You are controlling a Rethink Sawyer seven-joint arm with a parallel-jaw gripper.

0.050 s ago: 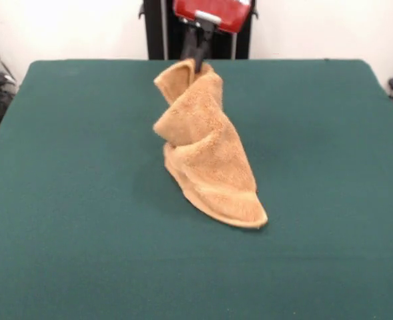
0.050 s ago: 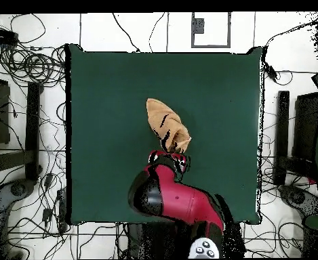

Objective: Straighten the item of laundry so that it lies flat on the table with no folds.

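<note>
The arm (image 2: 178, 196) is chunky, glossy red shell with rounded black sections at the joints, kinda like a big capsule from above. Near its base there's a pale grey round pad (image 2: 204, 250) with a few dark buttons on it. Up front you get a red housing with a silver plate, plus black fingers (image 1: 197, 48) below it.

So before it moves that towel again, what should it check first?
1. Grip: the gripper is shut on the towel's top corner: ok.
2. Lower edge resting on the table: ok.
3. Towel flat: not ok, it hangs bunched in folds.
4. Room on the table to spread it: ok.
5. How firmly the fingers pinch: cannot tell.
</note>
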